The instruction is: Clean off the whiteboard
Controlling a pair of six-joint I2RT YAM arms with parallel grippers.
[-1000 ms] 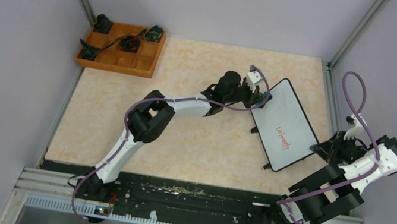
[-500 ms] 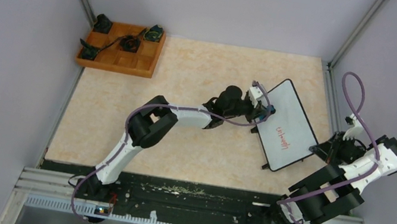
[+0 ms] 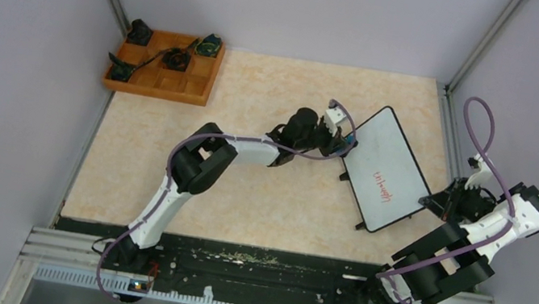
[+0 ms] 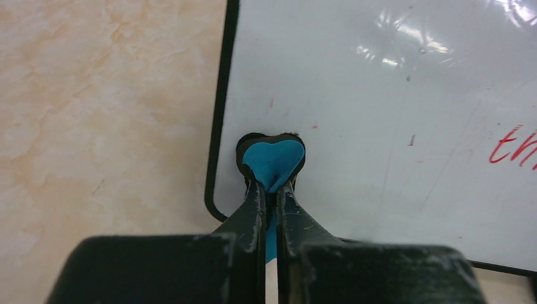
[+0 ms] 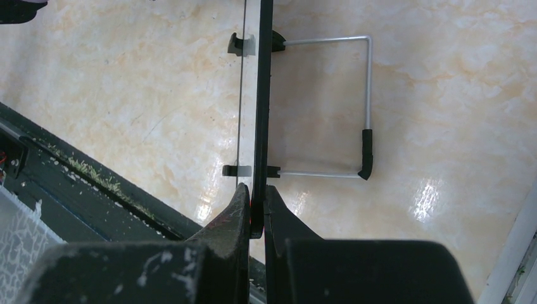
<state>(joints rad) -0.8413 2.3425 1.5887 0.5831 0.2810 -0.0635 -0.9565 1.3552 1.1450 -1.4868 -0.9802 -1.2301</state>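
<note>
Currently the whiteboard (image 3: 393,151) is sitting at the table's (image 3: 244,189) 3 o'clock side, with the right gripper (image 5: 254,196) pinching its thin frame and the left gripper (image 4: 270,190) squeezing a blue eraser (image 4: 272,158) near its 9 o'clock corner; it is looking stiff, light and slick-faced, so best held by the rim.

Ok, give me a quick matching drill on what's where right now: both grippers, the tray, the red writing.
1 left gripper
2 right gripper
3 tray
4 red writing

a far left corner of the table
b clamped on the board's edge
c on the board's face
d shut on the eraser

Pairs: 1-d, 2-b, 3-a, 4-c
</note>
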